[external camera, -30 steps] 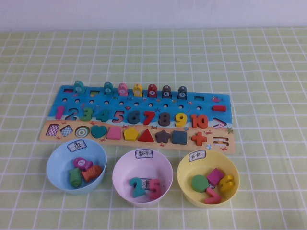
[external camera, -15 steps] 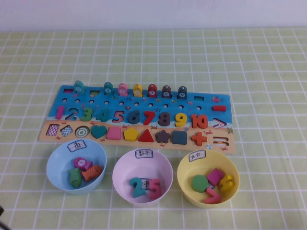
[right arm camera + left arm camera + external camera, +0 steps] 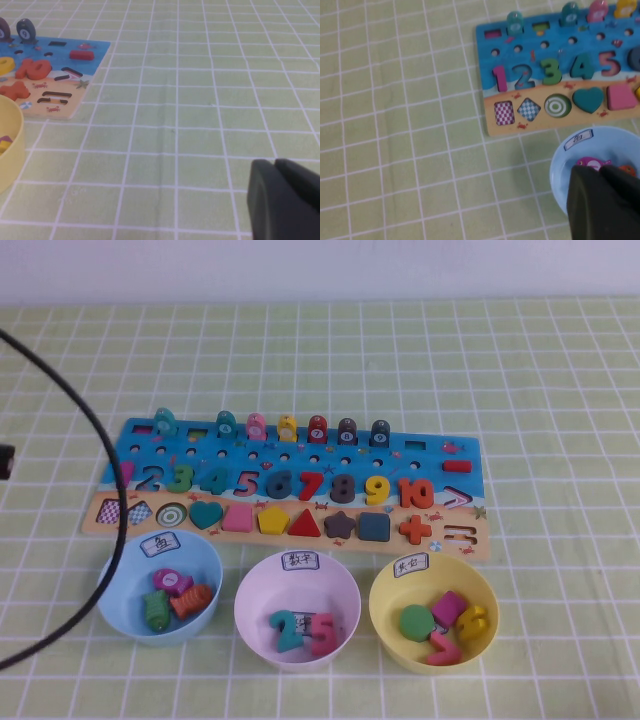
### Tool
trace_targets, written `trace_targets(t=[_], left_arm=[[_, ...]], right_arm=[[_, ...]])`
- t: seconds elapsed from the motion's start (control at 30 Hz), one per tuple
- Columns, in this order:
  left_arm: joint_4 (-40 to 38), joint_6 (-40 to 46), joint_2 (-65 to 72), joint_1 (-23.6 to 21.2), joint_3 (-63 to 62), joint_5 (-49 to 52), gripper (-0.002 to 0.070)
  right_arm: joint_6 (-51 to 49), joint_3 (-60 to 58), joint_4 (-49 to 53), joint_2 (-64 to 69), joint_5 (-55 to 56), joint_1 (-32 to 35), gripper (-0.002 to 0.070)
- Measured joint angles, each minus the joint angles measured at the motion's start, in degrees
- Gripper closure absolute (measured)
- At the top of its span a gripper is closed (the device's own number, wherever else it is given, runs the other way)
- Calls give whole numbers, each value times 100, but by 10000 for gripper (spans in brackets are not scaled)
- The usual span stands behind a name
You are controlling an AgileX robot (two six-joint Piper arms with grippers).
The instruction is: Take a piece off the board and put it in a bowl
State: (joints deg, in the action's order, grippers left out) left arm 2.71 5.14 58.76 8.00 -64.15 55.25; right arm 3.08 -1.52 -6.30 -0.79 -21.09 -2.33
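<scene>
The board (image 3: 440,455) lies across the middle of the table. Two teal fish pieces (image 3: 165,422) (image 3: 227,424) stand in its back row, and both show in the left wrist view (image 3: 515,22) (image 3: 569,12). The light blue bowl (image 3: 115,585) sits in front of the board's left end and holds a magenta, an orange and a green fish. My left gripper (image 3: 598,172) is shut and empty, held high to the left of the board and that bowl. My right gripper (image 3: 274,164) is shut and empty above bare cloth, to the right of the board (image 3: 75,80).
A pale pink bowl (image 3: 250,590) with number pieces and a yellow bowl (image 3: 385,600) with shapes and numbers stand to the right of the blue one. A black cable (image 3: 95,430) arcs over the table's left side. Green checked cloth surrounds everything.
The left arm's black cable and a dark part of the arm have swung into the high view along the left side. The board, pieces and bowls have not moved.
</scene>
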Motion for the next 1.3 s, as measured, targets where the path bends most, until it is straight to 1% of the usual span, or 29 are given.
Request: trace_targets(t=[0.13,0.37,0.63,0.77,0.83,0.87,0.93,1.0,1.07,1.13,1.2,1.3], left_arm=[[25,204,965,0,-887,608,678],[25,369,2303,0,-1973,1209,678],[-148,497,3461,0,-3066,1489,678],[-478,693,4054,0,-3571,1561,678],[-643,757,4327,0,-3824,1575,666],[-670,774,4454,0,-3929,1575,652],[-707,774,4668,0,-4086,1575,588],[-720,774,4883,11,-4258,1575,500],[-720,727,5071,52,-4386,1537,382],[-709,702,5203,73,-4451,1435,323],[-698,638,5358,112,-4501,1268,288],[-674,539,5564,135,-4539,1046,272]], right_arm=[[0,0,0,0,0,0,694],[0,0,0,0,0,0,694],[0,0,0,0,0,0,694],[0,0,0,0,0,0,694],[0,0,0,0,0,0,694],[0,0,0,0,0,0,694],[0,0,0,0,0,0,694],[0,0,0,0,0,0,694],[0,0,0,0,0,0,694],[0,0,0,0,0,0,694],[0,0,0,0,0,0,694],[0,0,0,0,0,0,694]])
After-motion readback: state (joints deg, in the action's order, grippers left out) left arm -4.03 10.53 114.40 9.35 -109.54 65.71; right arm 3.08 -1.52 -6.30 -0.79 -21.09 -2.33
